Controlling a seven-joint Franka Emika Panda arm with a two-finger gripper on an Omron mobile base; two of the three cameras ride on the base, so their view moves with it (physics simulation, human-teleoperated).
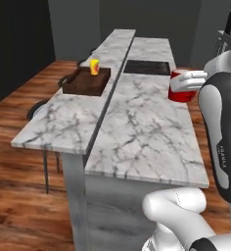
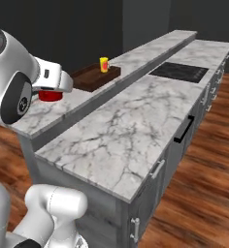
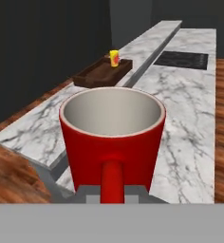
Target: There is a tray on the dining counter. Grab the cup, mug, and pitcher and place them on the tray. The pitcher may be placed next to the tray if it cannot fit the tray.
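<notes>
Red mug held by its handle in the narrowed pincer, off the counter, well short of the tray. Cup already on tray. Mug placement and pitcher left.

Glossy red mug, pale matt inside. Dark brown wooden tray. White grey-veined marble tabletop, smooth. Reddish wood-plank floor.
</notes>
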